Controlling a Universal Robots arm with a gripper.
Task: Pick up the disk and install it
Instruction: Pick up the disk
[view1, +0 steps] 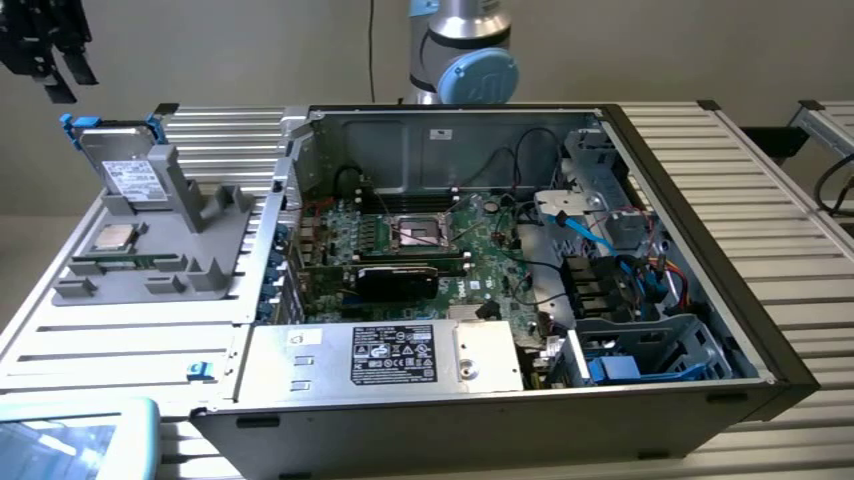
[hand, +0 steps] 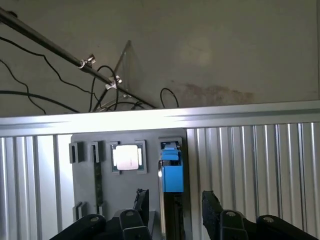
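We judge the blue-framed silver-grey hard disk (view1: 130, 170), upright in the grey plastic holder (view1: 203, 208) at the ribbed metal counter's (view1: 120, 340) edge, stiff, weighty and shock-sensitive, best pinched across its flat faces by the wide-open black gripper (hand: 176, 207).

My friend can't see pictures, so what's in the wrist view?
The open pincer hovers over the disk, which stands on edge in its blue frame in a grey holder. A shiny square chip sits beside it in the same holder.
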